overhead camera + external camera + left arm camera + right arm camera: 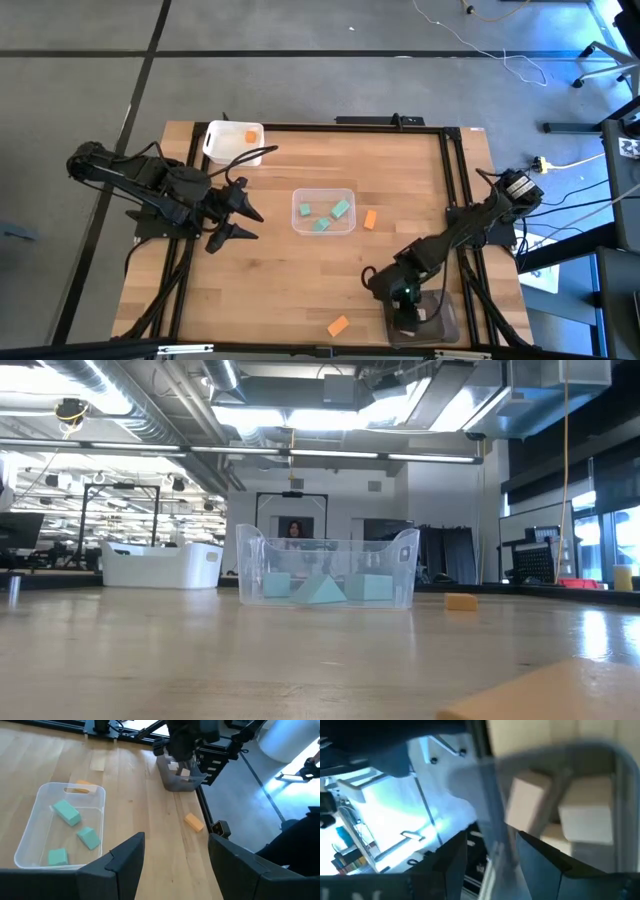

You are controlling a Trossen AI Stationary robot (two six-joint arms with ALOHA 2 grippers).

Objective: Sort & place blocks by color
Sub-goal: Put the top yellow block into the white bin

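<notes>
Three teal blocks [325, 215] lie in the clear tub [298, 200] at mid-table. One orange block [370, 219] lies on the table to its right, and another [338, 325] near the front edge. A third orange block [250, 137] lies in the white tub [215, 145]. Pale tan blocks [585, 822] lie in the dark grey tub [445, 325] at the front right. My right gripper [492, 865] is open and empty over the grey tub's rim. My left gripper [240, 215] is open and empty, left of the clear tub.
A black frame [450, 180] runs along the table's edges. The right arm [470, 225] slants across the table's right side. Bare wood lies between the clear tub and the front edge [260, 300].
</notes>
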